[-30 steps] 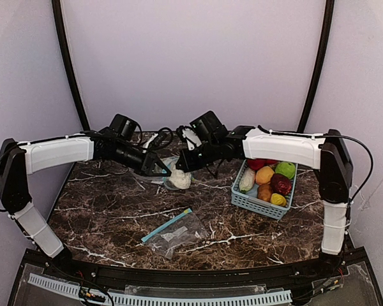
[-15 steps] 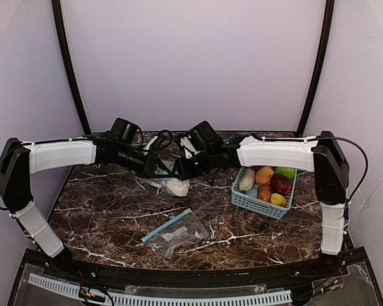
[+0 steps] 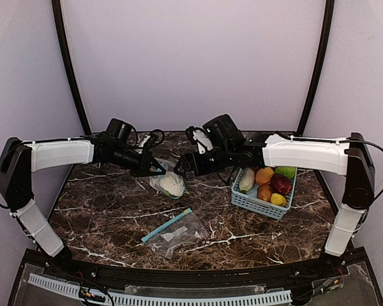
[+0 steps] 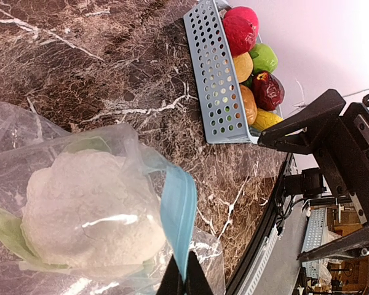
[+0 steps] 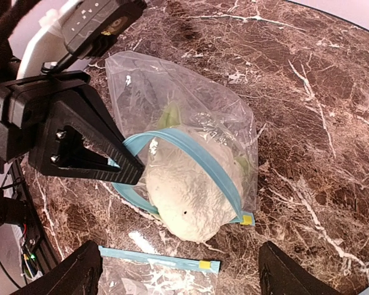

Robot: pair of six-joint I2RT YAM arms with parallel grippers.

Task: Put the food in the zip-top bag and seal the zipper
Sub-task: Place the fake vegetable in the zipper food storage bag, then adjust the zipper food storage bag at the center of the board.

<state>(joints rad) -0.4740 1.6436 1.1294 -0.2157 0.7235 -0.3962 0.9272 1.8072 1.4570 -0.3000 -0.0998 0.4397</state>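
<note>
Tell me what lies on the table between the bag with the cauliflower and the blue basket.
Nothing stands there: only bare marble tabletop, clearest in the left wrist view.

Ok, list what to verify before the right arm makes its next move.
1. The left gripper shut on the blue zipper strip of the bag: ok.
2. The right gripper open and off the cauliflower: ok.
3. The cauliflower fully past the zipper strip: cannot tell; the strip loops round it.
4. Zipper sealed: not ok, the mouth gapes.
5. All food out of the basket: not ok, several pieces lie in it.
</note>
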